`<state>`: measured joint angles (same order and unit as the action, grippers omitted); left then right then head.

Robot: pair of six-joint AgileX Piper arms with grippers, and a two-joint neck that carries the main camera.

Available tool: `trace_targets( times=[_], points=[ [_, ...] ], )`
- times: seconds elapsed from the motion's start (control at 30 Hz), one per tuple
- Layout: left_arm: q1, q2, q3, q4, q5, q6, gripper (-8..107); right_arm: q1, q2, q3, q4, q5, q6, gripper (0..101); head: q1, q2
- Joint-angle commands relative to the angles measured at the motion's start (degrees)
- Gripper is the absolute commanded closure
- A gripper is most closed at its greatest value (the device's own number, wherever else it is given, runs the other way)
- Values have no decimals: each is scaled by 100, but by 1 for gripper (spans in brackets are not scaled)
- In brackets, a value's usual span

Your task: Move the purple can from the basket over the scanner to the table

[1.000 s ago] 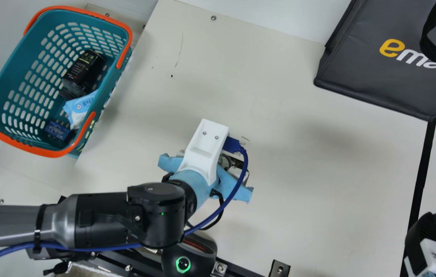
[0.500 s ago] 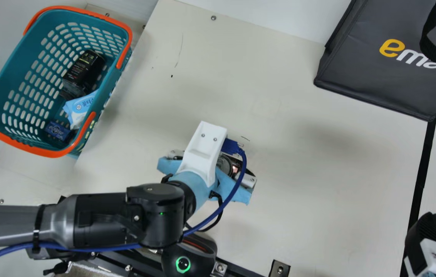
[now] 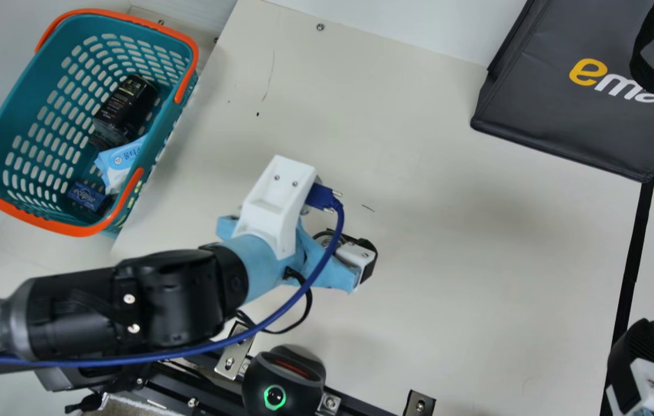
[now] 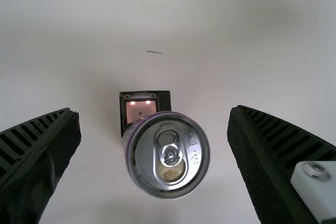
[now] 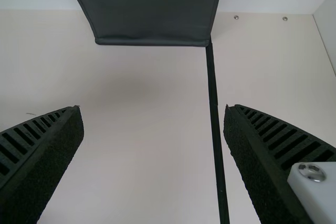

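Note:
My left gripper [image 3: 359, 258] is over the table's near middle in the main view, its body hiding most of the purple can [image 3: 329, 238]. In the left wrist view, that gripper [image 4: 153, 115] is open, and the can [image 4: 168, 155] stands upright between its fingers, touching neither. Beside the can is a small black scanner [image 4: 163, 99] with a lit pinkish window, partly covered by it. At the main view's lower right edge is my right gripper [image 3: 642, 358]. Seen from the right wrist, this gripper [image 5: 152, 115] is open with only tabletop between its fingers.
The teal basket [image 3: 32, 110] at upper left holds a dark bottle [image 3: 125, 107], a light-blue packet [image 3: 121, 159] and a blue box [image 3: 86, 196]. A dark bag [image 3: 535, 110] sits upper right. A black device [image 3: 283, 381] with a green ring is at the near edge.
My left gripper has opened and let go of the can, its visible finger swinging outward. The left arm has then shifted up and left in the main view. The right arm has stayed still.

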<state>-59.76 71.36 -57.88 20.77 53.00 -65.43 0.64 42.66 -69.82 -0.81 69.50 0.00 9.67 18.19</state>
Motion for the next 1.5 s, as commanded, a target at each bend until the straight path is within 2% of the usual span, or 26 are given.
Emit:
trace_targets(
  times=[0.0,0.27,0.67,0.97,1.17,1.47],
  points=[
    [97,-88,-11,-102,-1,370,9,0,0,0,0,0,0,6,-175,23],
    [340,-291,-18,-428,-25,1062,9,0,0,0,0,0,0,6,-175,23],
    [481,-387,27,-785,-218,1561,9,0,0,0,0,0,0,6,-175,23],
    [540,-447,79,-1014,-317,1878,9,0,0,0,0,0,0,6,-175,-1180],
    [259,-411,208,-842,-347,2074,9,0,0,0,0,0,0,6,-175,-1977],
    [-380,-229,486,-221,-450,1948,9,0,0,0,0,0,0,6,-175,-1977]
  ],
)
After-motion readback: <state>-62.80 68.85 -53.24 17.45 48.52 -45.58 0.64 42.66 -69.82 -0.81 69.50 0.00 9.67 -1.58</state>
